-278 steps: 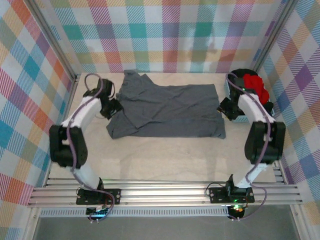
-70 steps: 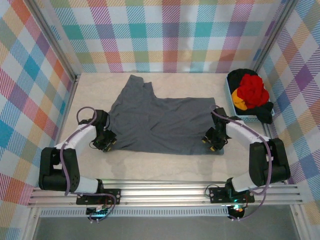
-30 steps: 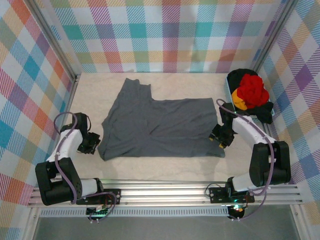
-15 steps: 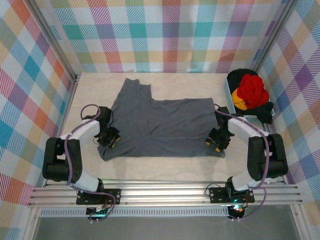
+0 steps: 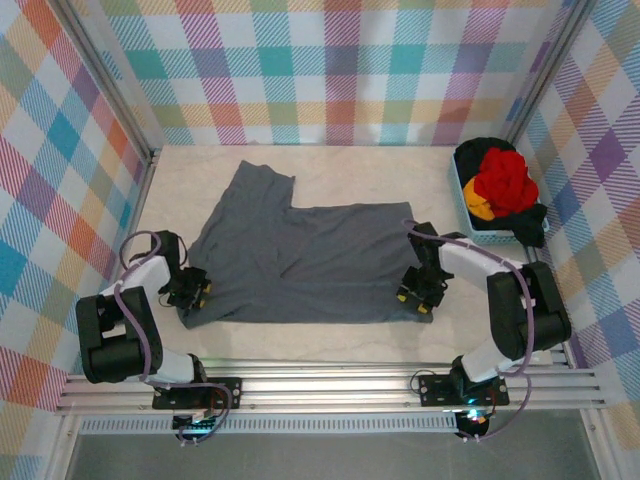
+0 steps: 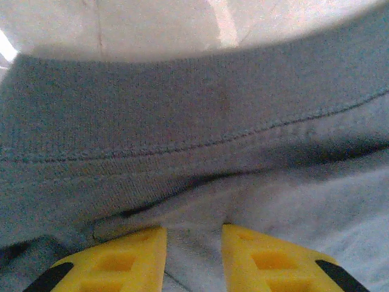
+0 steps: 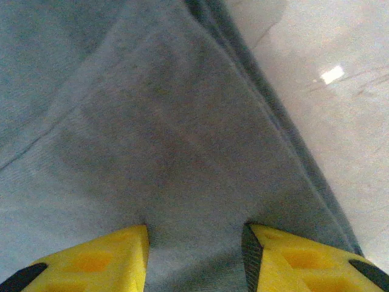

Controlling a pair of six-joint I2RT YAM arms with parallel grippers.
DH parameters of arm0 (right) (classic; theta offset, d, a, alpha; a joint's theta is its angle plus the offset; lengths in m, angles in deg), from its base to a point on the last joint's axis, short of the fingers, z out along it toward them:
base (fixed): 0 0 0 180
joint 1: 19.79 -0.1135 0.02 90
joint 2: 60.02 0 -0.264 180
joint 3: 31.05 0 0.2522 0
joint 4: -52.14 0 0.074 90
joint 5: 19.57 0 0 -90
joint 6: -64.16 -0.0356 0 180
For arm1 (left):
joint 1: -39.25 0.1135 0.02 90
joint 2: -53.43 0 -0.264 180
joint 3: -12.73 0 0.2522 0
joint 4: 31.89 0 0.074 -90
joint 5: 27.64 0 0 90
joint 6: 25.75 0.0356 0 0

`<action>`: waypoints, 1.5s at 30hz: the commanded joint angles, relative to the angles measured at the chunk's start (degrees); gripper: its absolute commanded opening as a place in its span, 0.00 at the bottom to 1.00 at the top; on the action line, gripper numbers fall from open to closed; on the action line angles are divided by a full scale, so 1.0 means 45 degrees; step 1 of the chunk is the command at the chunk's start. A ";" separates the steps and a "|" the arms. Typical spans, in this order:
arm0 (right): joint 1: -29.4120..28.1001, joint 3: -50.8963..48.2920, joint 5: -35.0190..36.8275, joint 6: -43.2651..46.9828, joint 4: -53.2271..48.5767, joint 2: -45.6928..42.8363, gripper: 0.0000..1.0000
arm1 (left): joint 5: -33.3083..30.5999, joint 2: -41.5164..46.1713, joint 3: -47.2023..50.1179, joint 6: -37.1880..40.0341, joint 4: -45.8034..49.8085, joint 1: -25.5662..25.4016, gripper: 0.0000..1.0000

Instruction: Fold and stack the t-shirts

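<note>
Near the front edge of the tabletop [image 5: 350,335], the left gripper [image 5: 190,297] sits low at the near-left corner of the grey shirt [image 5: 310,255]. In its wrist view the yellow fingers [image 6: 127,255] stand apart with the cloth [image 6: 194,121] between them, so the left gripper [image 6: 194,234] is part open on the shirt. A stitched hem band runs across just beyond the fingers, with bare tabletop past it.

The right gripper [image 5: 412,297] is at the shirt's near-right corner. Its fingers [image 7: 103,258] stand wider apart, with grey cloth [image 7: 152,121] puckered between the tips. The right gripper [image 7: 194,234] is part open on the shirt too, and the shirt's edge slants away on the right against pale tabletop.

Between the two grippers the grey shirt lies spread and mostly flat across the middle of the tabletop, creased lightly. One part juts toward the far-left corner.

At the far-right corner stands a pale blue basket [image 5: 478,238]. It holds a bunched red shirt [image 5: 503,180], a yellow shirt [image 5: 480,210] beneath it, and a black shirt [image 5: 487,147] spilling over the rim.
</note>
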 commanded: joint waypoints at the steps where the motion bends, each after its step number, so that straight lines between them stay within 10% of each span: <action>1: -0.0016 0.0694 0.0529 -0.0062 -0.0102 -0.1046 0.47 | -0.0289 0.0379 -0.1709 0.1023 0.1017 -0.0247 0.37; 11: 0.1183 0.5985 -0.0733 0.2508 0.1359 0.2612 0.55 | -0.1013 -0.5534 -1.0415 0.3194 0.1003 -0.2378 0.49; 24: 0.1912 0.8951 -0.2013 0.2976 0.1832 0.5703 0.55 | -0.0256 -1.3364 -1.8759 0.4202 -0.0067 -0.2285 0.53; 45: 0.2115 0.7803 -0.3309 0.2450 0.2583 0.4718 0.56 | 0.0697 -1.7329 -2.2923 0.2670 -0.1514 -0.2593 0.60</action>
